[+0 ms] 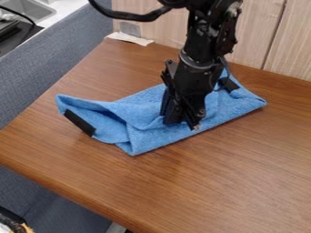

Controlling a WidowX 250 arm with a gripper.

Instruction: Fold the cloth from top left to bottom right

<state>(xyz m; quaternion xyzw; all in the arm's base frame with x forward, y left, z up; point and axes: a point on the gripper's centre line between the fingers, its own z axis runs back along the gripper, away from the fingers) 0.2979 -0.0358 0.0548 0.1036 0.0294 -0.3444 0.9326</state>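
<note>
The cloth (164, 135) is lying mid-desk (243, 168), partly folded; the fold is apparently being laid or pressed down. The claw (184, 124) is resting over its middle; I cannot tell whether it is gripping. The next move is probably calling for staying down and pressing along the fold. The long axis is running near left to far right, a loose corner (67, 101) pointing left.

We find the scene fairly bright, with soft, even light across the worktop (243, 182) and a faint pale sheen on its right side. Shadows are gentle, a dim one hugging the lower edge of the cloth (148, 139). The pale counter (65, 8) at upper left looks brightest. On the black arm (203, 50), finer details seem to merge into darkness, as far as we can tell.
</note>
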